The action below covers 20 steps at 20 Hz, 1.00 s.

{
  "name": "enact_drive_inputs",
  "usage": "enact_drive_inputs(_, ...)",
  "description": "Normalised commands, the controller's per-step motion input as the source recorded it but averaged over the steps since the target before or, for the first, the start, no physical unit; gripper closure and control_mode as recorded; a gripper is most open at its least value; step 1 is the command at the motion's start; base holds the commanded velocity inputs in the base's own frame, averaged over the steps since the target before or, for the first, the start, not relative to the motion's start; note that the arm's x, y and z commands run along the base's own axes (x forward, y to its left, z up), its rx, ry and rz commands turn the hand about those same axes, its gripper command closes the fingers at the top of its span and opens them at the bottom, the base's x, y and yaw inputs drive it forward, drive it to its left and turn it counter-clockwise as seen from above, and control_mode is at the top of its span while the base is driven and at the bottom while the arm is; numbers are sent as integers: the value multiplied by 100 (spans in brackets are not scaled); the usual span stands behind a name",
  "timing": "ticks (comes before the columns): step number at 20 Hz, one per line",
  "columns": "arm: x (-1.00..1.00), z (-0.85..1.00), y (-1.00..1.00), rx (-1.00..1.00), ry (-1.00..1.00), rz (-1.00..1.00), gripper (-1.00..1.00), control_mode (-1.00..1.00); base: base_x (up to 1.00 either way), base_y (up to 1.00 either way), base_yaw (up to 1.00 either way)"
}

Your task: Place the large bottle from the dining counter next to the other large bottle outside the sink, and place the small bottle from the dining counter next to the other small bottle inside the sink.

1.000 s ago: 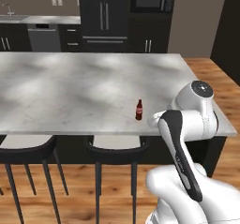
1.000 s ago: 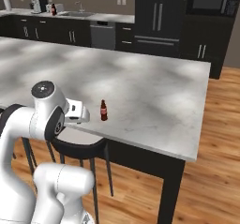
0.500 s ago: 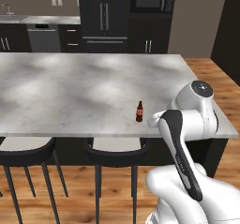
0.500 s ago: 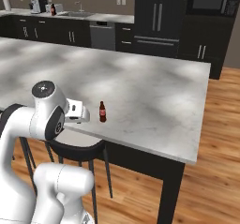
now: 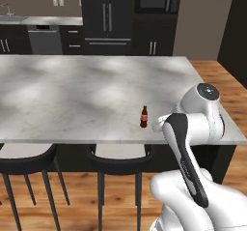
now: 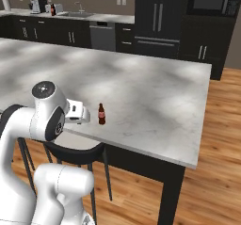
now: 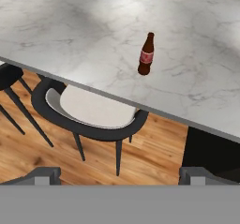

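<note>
The small bottle from the dining counter (image 5: 144, 116) stands upright on the dining counter (image 5: 72, 94), near the long edge that faces the robot and well in from the counter's corners. It is a tiny brown bottle with a red label band and a narrow neck, and nothing touches it. From the right base camera the same bottle (image 6: 100, 114) sits just beside the end of the white arm, a little apart from it, with open marble (image 6: 155, 92) around it on the other sides. Along the hand camera the bottle (image 7: 146, 55) shows in the upper middle, upright on the pale slab (image 7: 70, 35), with the counter edge running across below it. The gripper (image 7: 119, 175) hangs over the floor side of that edge, short of the bottle; its 2 dark fingertips (image 7: 46, 174) rise far apart at the bottom corners of that view, so the jaws are spread wide with nothing between them. Under the counter edge stand 2 black stools with pale seats (the nearer stool (image 5: 118, 155) sits almost directly below the bottle, the other stool (image 5: 24, 157) off to its left). Far behind, on the back worktop, the sink (image 6: 75, 14) with its curved faucet is visible, too small to make out details.
</note>
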Motion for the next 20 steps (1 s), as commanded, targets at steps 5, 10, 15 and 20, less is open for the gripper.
enact_drive_inputs(5, 0, 0, 0, 0, 0, 0, -100, 100, 2, 0, 0)
enact_drive_inputs(10, 0, 0, 0, 0, 0, 0, -100, 100, 4, 0, 0)
enact_drive_inputs(15, 0, 0, 0, 0, 0, 0, -100, 100, 5, 0, 0)
enact_drive_inputs(20, 0, 0, 0, 0, 0, 0, -100, -100, 0, 0, 0)
